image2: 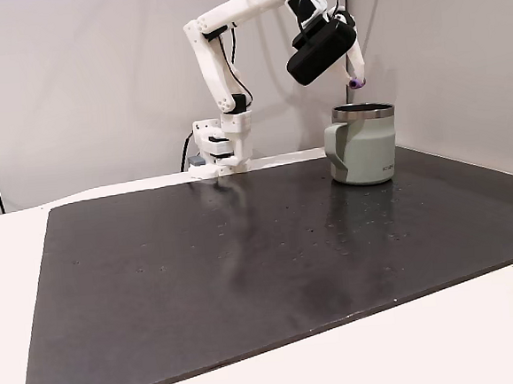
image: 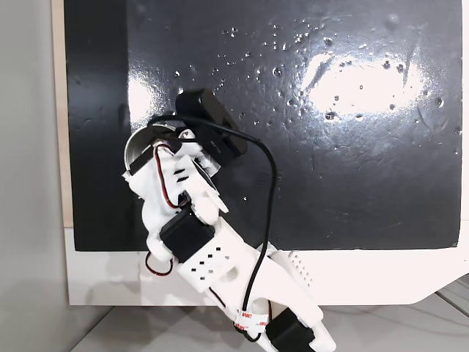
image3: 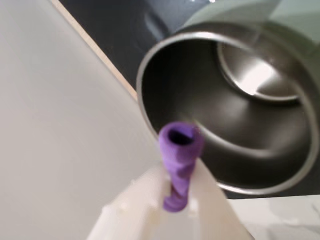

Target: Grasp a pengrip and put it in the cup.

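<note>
1. The pengrip (image3: 179, 165) — a purple ribbed tube with its hollow end toward the wrist camera — is clamped between the two white fingers (image3: 215, 210) of the pincer (image3: 175, 200). In a fixed view it shows as a small purple tip (image2: 355, 83) at the lower end of the pincer (image2: 354, 76), in the air above the cup and clear of its rim.
2. The pincer is closed narrow on the pengrip, gripping its lower part; the upper part stands free of the fingers.
3. The cup (image2: 362, 144) stands upright on the black mat (image2: 244, 264), near the mat's far right corner in that fixed view, its stubby handle (image2: 339, 143) turned left. In the wrist view the cup's shiny metal inside (image3: 235, 115) lies open just beyond the pengrip.
4. In a fixed view from above, the arm (image: 198, 227) covers most of the cup; an arc of its silvery rim (image: 139, 143) shows near the mat's left edge.
5. The mat covers most of the white bench (image2: 481, 334). The arm's base (image2: 222, 150) sits at the mat's far edge — well left of the cup.
</note>
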`<state>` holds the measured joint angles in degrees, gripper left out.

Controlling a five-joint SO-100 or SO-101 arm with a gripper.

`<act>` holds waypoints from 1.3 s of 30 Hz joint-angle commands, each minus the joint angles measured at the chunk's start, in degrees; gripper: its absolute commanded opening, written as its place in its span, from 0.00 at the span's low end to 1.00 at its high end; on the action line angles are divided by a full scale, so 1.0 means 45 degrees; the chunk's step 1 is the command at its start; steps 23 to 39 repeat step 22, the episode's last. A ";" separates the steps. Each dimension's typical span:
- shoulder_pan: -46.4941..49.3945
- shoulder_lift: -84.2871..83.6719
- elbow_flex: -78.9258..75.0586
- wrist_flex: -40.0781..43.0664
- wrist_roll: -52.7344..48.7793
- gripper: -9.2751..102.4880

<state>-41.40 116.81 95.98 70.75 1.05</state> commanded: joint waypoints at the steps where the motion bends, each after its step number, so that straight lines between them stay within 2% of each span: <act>1: -0.0117 0.0020 -0.0801 0.0059 0.0137 0.17; 4: -0.0117 0.0020 -0.0801 0.0078 0.0078 0.28; 10: -0.0098 0.0020 -0.0742 0.0195 0.0078 0.32; 39: -0.0039 0.0352 -0.0352 0.0273 0.0039 0.32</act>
